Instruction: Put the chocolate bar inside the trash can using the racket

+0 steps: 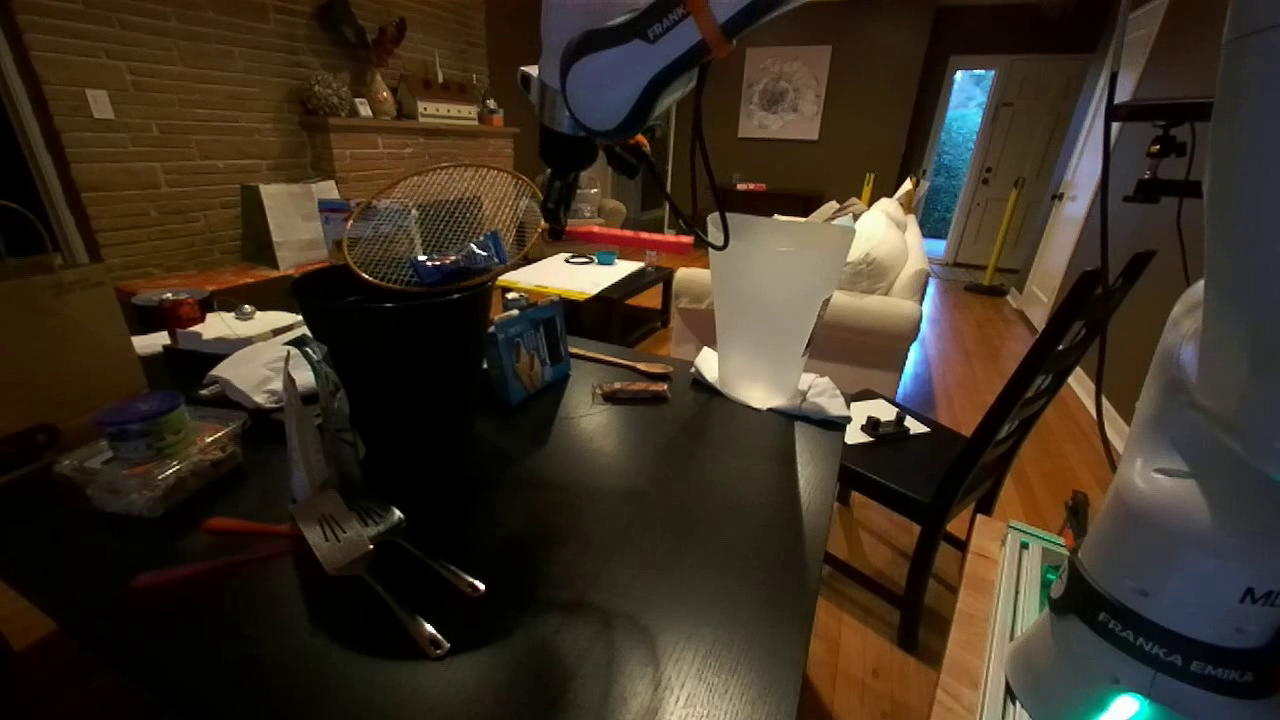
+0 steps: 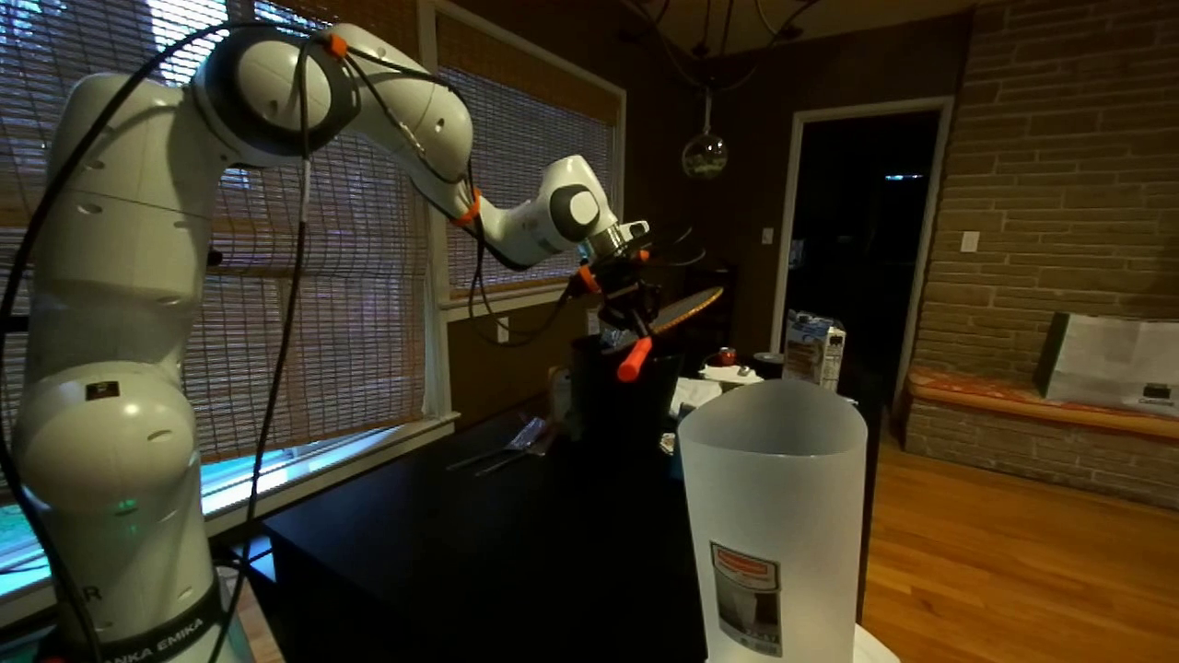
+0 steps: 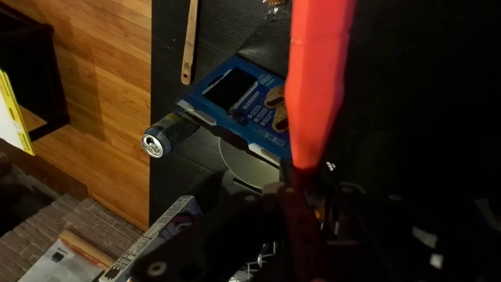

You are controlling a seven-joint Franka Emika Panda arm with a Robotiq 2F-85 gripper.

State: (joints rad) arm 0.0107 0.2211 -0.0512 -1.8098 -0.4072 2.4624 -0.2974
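Observation:
The racket (image 1: 450, 205) is held over the black trash can (image 1: 400, 370), its head tilted. My gripper (image 1: 555, 215) is shut on the racket; the red handle (image 3: 319, 78) sticks out past the fingers (image 3: 303, 176) in the wrist view. The blue wrapped chocolate bar (image 1: 460, 258) lies on the strings near the low edge of the head, above the can's opening. In an exterior view the handle (image 2: 636, 357) points toward the camera, and the bar (image 2: 615, 338) shows just over the can's rim (image 2: 589, 343). I cannot tell whether the head touches the rim. In the wrist view the bar is hidden.
A blue box (image 1: 530, 345) stands beside the can, with a drink can (image 3: 168, 135) near it. A brown wrapped bar (image 1: 632, 390), a wooden spoon (image 1: 620, 362) and metal spatulas (image 1: 340, 535) lie on the table. A white tapered container (image 1: 775, 310) stands at the table's edge.

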